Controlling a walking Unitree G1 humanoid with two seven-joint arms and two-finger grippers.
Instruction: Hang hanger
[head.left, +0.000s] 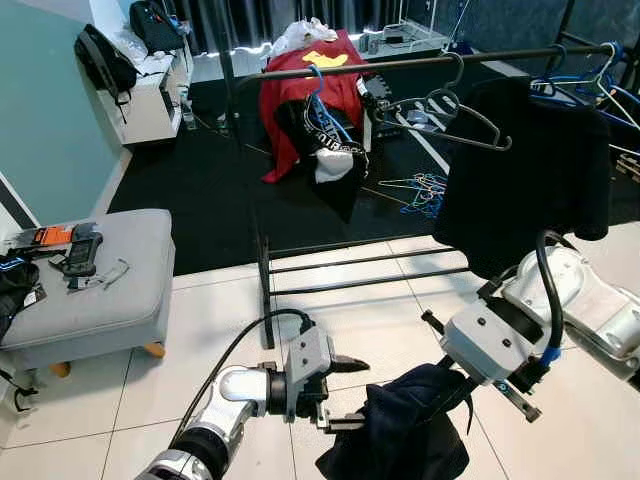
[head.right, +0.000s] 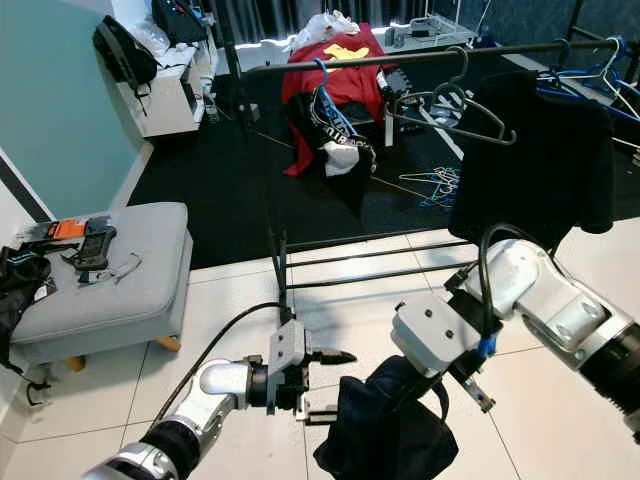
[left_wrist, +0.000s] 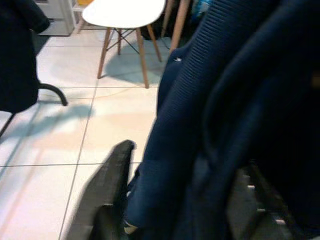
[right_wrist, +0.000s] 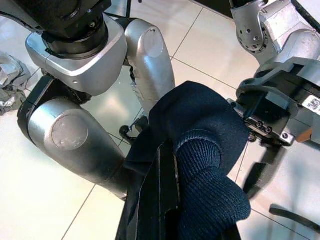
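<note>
A dark navy knit garment (head.left: 405, 425) is held low over the white tiled floor (head.left: 230, 310), in front of a black clothes rack (head.left: 400, 62). The right end effector (head.left: 455, 392) is seen closed on the upper fold of the garment; in the right wrist view one black finger (right_wrist: 162, 200) lies pressed against the ribbed knit. The left end effector (head.left: 340, 392) is positioned just beside the garment's near edge, with its two fingers spread apart: one points toward the fabric above, the other sits lower at the cloth's edge. In the left wrist view the navy knit lies between and against the fingers (left_wrist: 107, 195), though a firm grip cannot be confirmed. No hanger can be made out within the bundled garment. On the rack's top rail an empty dark wire hanger (head.left: 440, 110) is hung, with a black garment (head.left: 525, 170) draped just beside it and blue hangers (head.left: 590, 85) further along the rail. A second dark garment (head.left: 325, 140) is hung from a blue hanger on the rail, in front of a red cloth (head.left: 310, 85). More hangers (head.left: 420, 190) lie in a heap on the dark carpet behind the rack. A grey padded stool (head.left: 95, 280) carrying small tools stands well apart on the robot's left.
</note>
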